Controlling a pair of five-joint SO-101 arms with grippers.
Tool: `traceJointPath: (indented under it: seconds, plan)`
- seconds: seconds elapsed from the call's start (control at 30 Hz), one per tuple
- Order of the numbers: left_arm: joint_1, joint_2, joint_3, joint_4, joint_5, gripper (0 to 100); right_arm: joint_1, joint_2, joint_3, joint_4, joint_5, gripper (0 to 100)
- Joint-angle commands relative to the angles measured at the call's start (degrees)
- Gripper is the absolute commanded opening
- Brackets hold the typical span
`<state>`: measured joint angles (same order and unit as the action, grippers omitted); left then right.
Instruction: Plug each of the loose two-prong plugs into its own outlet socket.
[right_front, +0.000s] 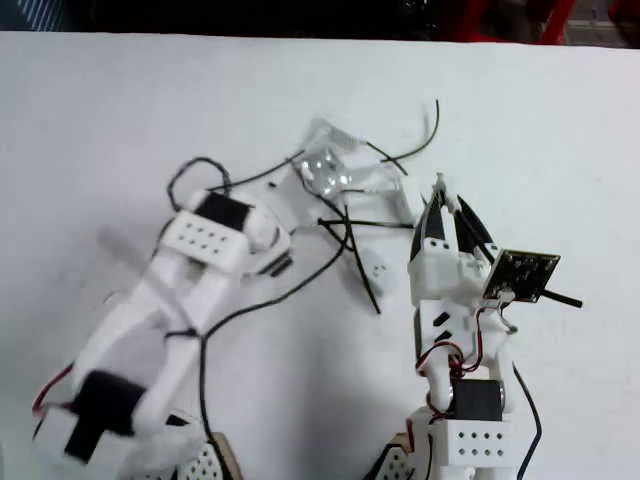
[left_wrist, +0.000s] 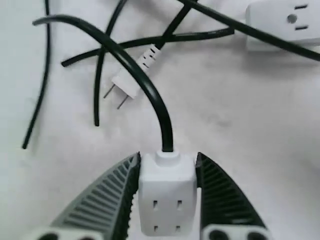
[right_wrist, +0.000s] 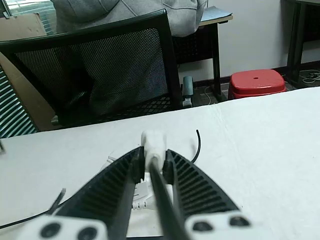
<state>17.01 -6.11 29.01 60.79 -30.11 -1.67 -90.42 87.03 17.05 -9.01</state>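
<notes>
My left gripper (left_wrist: 167, 160) is shut on a white outlet socket block (left_wrist: 166, 195), whose slots face the camera and whose black cord (left_wrist: 150, 90) runs away from it. A loose white two-prong plug (left_wrist: 127, 85) lies on the table just beyond, under that cord, prongs pointing sideways. Another white outlet (left_wrist: 280, 22) lies farther off. My right gripper (right_wrist: 152, 155) is shut on a white plug (right_wrist: 152, 142) held above the table, its black cord trailing back between the fingers. In the high view the left gripper (right_front: 278, 250) and the right gripper (right_front: 447, 205) flank the tangle of cords.
Black cords (right_front: 345, 245) cross in the middle of the white table (right_front: 120, 120), around a white outlet (right_front: 375, 265) and a pale cluster of plugs (right_front: 330, 170). Beyond the far table edge stand a black mesh chair (right_wrist: 100, 70) and a red stool (right_wrist: 257, 82).
</notes>
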Motion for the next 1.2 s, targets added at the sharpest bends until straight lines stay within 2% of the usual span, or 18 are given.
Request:
traceJointPath:
  seconds: [0.0, 0.1, 0.27, 0.5, 0.67, 0.83, 0.93, 1.17]
  plan:
    - [-0.13, 5.49, -0.97, -2.73, 1.41, 19, -0.84, -0.40, -2.99, -1.01, 0.00, 1.7]
    - [-0.57, 7.96, -4.75, -0.70, 5.45, 20, -1.98, -0.40, -2.55, -1.01, 0.09, 1.7]
    - [-0.40, 5.23, -12.22, 8.88, 6.24, 19, -1.98, -0.40, -2.37, -1.01, 0.09, 1.7]
    - [-4.00, -10.51, -14.24, 14.24, 11.34, 19, -2.15, -0.31, -2.37, -0.75, 2.29, 1.7]
    - [-10.68, -23.52, -7.65, 15.12, 11.43, 19, -7.96, -0.31, -3.43, 3.03, 7.65, 1.7]
    - [-19.12, -33.80, 4.92, 11.69, 14.42, 19, -15.25, 3.12, -7.47, 9.19, 11.16, 1.7]
    - [-25.45, -39.52, 13.54, 6.42, 17.05, 19, -20.62, 10.15, -11.87, 12.70, 13.27, 1.7]
    - [-40.04, -49.27, 30.15, -4.84, 16.97, 20, -32.31, 27.91, -19.60, 16.75, 16.97, 1.7]
